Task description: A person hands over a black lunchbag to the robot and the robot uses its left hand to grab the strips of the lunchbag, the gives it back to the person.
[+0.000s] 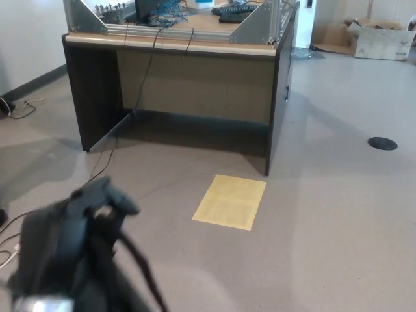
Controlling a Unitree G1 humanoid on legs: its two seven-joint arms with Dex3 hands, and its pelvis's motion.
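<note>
My left hand (68,237) is at the lower left of the head view, black and blurred by motion. Its fingers (112,197) are curled over the black straps (138,268) of the lunchbag, which hang down from the hand toward the bottom edge. The dark bulk of the lunchbag (107,296) shows only partly beneath the hand, cut off by the frame. No person's hand is visible. My right hand does not show.
A dark wooden desk (175,78) with metal frames and cables on top stands ahead. A yellow sheet (230,201) lies on the floor before it. Cables (23,107) trail at the left, a black floor disc (382,143) and a cardboard box (380,36) at right.
</note>
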